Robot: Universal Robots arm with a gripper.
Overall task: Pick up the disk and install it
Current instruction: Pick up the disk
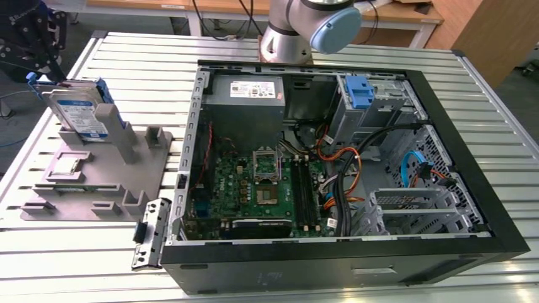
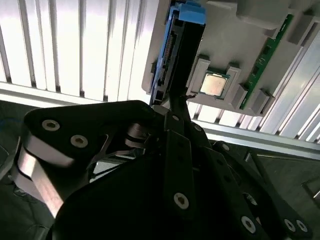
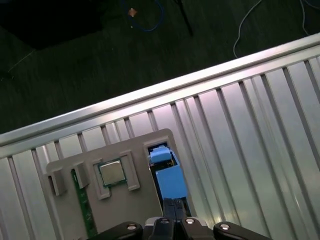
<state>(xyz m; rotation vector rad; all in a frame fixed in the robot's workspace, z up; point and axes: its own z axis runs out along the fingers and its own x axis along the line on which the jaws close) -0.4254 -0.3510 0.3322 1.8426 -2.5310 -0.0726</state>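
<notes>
The disk (image 1: 80, 117), silver with a white-and-blue label and blue rails, stands on edge in a slot of the grey holder (image 1: 93, 183) at the exterior view's left. My black gripper (image 1: 47, 69) hangs right over the disk's upper end. In both wrist views the gripper (image 2: 177, 107) (image 3: 173, 205) meets the blue-railed edge of the disk (image 2: 170, 55) (image 3: 167, 180), which sits in the holder (image 2: 225, 55) (image 3: 125, 150). The contact itself is hidden.
The open computer case (image 1: 337, 158) lies at the exterior view's right, with a grey power supply (image 1: 246, 93) and a drive cage with a blue latch (image 1: 360, 95) at its back. The arm's base (image 1: 307, 28) stands behind it. The holder also carries a processor chip (image 2: 215, 84) and a green memory stick (image 2: 265, 55).
</notes>
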